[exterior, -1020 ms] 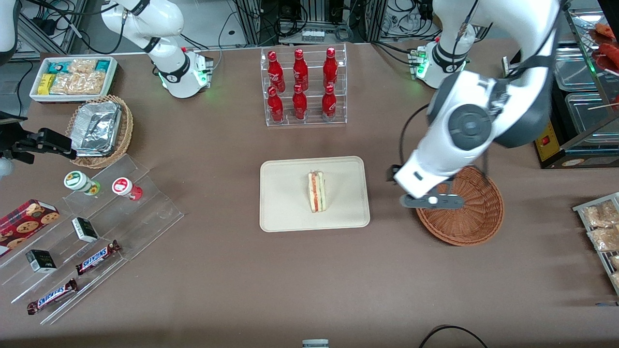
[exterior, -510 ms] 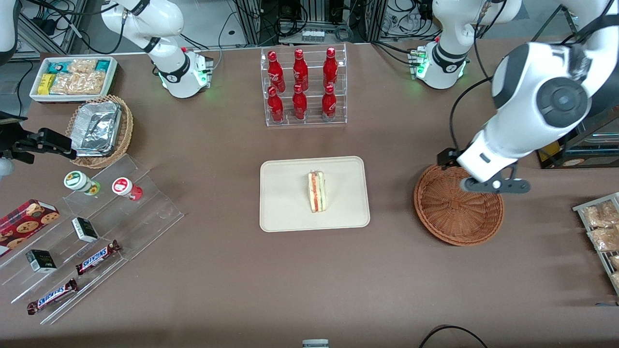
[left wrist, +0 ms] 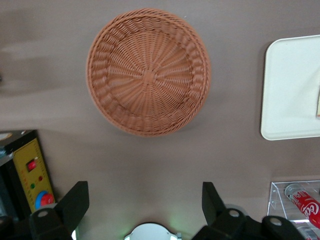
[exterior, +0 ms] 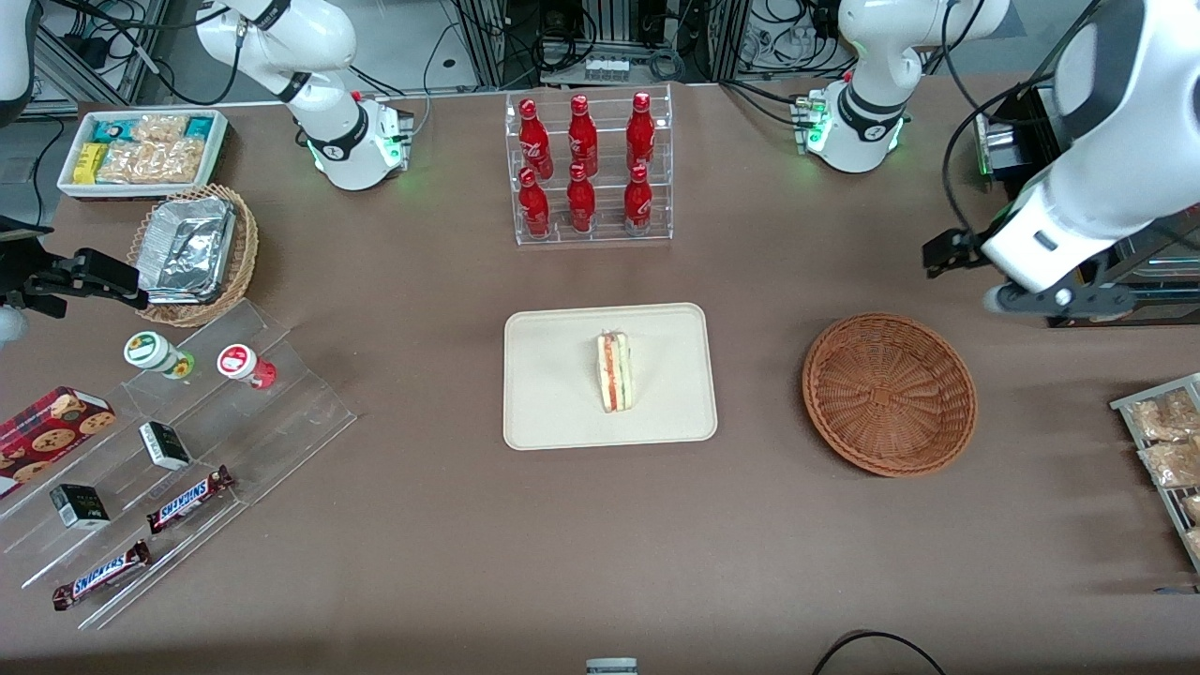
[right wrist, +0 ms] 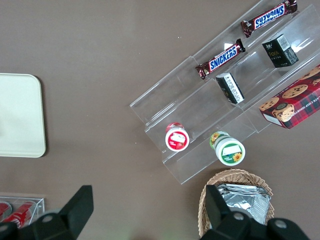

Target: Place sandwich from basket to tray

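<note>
The open, empty gripper (left wrist: pixel 145 205) is hovering well clear of the soft, squashable triangular white-bread sandwich (exterior: pixel 615 371), best pinched gently across its flat bread faces.

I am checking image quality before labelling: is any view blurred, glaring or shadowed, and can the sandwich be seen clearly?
Front view: even light, soft shadows, the sandwich sharp on the tray; the gripper hangs nearer to the camera than the basket. Left wrist view: basket sharp, fingers dark and open, the sandwich cut by the frame edge. Right wrist view: no glare.
</note>
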Controlling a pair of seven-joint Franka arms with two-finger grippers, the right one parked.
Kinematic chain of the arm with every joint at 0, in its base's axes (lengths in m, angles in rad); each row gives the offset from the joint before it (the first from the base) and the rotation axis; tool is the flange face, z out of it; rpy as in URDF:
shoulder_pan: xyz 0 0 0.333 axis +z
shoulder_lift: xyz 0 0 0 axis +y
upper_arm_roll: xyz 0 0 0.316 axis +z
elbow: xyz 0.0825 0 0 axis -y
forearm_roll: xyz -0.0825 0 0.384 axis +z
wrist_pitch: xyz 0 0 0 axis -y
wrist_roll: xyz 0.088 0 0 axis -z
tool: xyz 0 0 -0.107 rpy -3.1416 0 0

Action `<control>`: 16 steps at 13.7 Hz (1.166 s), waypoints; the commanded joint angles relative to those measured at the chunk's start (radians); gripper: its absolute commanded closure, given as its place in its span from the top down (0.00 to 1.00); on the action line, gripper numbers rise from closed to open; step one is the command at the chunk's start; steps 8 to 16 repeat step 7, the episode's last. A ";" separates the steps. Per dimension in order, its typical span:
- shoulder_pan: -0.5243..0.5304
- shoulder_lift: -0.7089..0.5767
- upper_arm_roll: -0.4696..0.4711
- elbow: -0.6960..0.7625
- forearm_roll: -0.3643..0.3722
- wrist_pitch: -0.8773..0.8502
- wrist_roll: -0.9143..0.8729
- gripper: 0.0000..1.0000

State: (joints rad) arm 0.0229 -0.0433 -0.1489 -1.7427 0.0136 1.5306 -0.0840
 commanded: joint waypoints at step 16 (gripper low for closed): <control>0.081 -0.056 0.025 0.078 -0.007 -0.152 0.066 1.00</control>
